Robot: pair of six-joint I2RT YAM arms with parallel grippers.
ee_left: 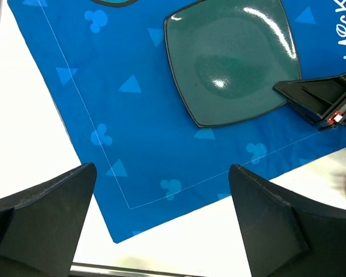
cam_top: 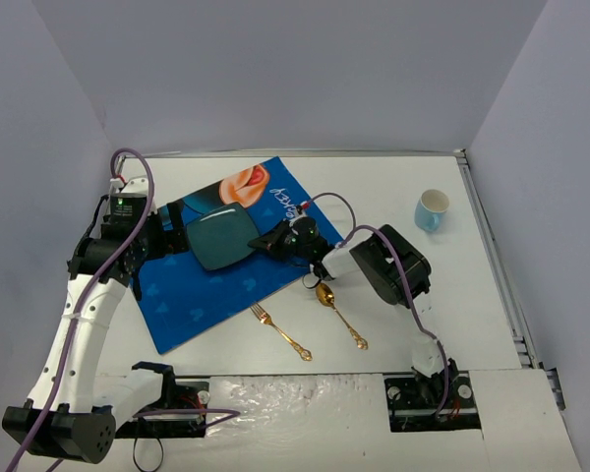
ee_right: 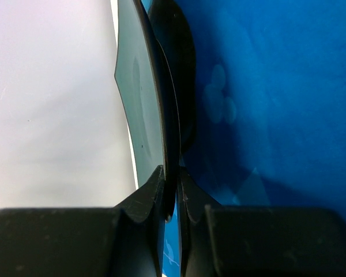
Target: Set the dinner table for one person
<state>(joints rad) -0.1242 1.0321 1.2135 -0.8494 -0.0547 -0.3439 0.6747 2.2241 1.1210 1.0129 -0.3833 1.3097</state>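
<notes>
A dark green square plate point(cam_top: 221, 239) is over the upper middle of the blue Mickey-print placemat point(cam_top: 206, 295), which lies on the white dinner table point(cam_top: 393, 187). My right gripper point(cam_top: 267, 241) is shut on the plate's right rim. In the right wrist view its jaws point(ee_right: 172, 173) pinch the plate's edge point(ee_right: 141, 86), seen side-on. I cannot tell whether the plate rests on the mat or hangs just above it. My left gripper point(cam_top: 174, 238) is open and empty left of the plate. The left wrist view point(ee_left: 161, 219) shows it above the placemat's corner point(ee_left: 132, 127), short of the plate point(ee_left: 230, 57).
A gold fork point(cam_top: 280, 331) and a gold spoon point(cam_top: 339, 313) lie on the table just off the placemat's near right edge. A light blue cup point(cam_top: 432, 209) stands at the right, near the metal edge strip point(cam_top: 497, 265). Grey walls close in the table.
</notes>
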